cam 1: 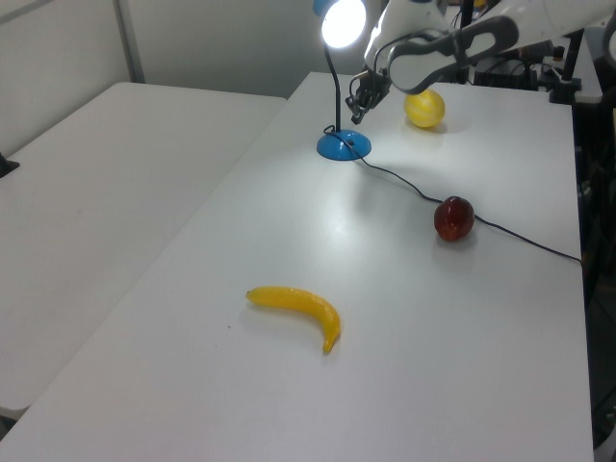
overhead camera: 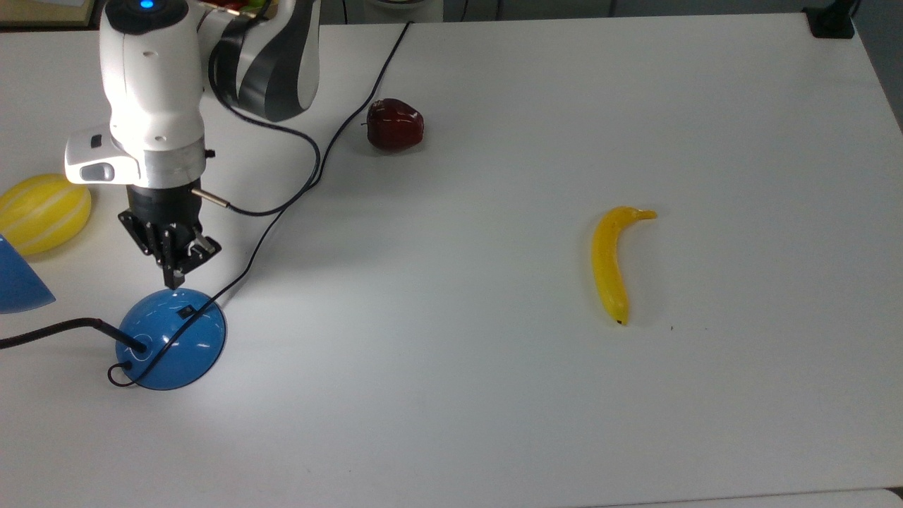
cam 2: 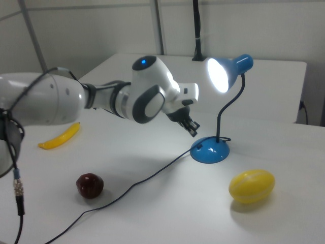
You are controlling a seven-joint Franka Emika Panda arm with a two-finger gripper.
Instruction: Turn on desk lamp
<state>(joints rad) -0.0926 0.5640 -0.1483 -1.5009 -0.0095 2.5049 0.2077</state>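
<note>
a robotics lab or test room: a white robot arm (cam 2: 127, 99) reaches over a plain white desk (overhead camera: 494, 395), with a second white desk (cam 1: 96, 192) beside it, bare pale walls, and toy fruit laid out: a banana (overhead camera: 612, 261), a red apple (overhead camera: 394, 125).
</note>
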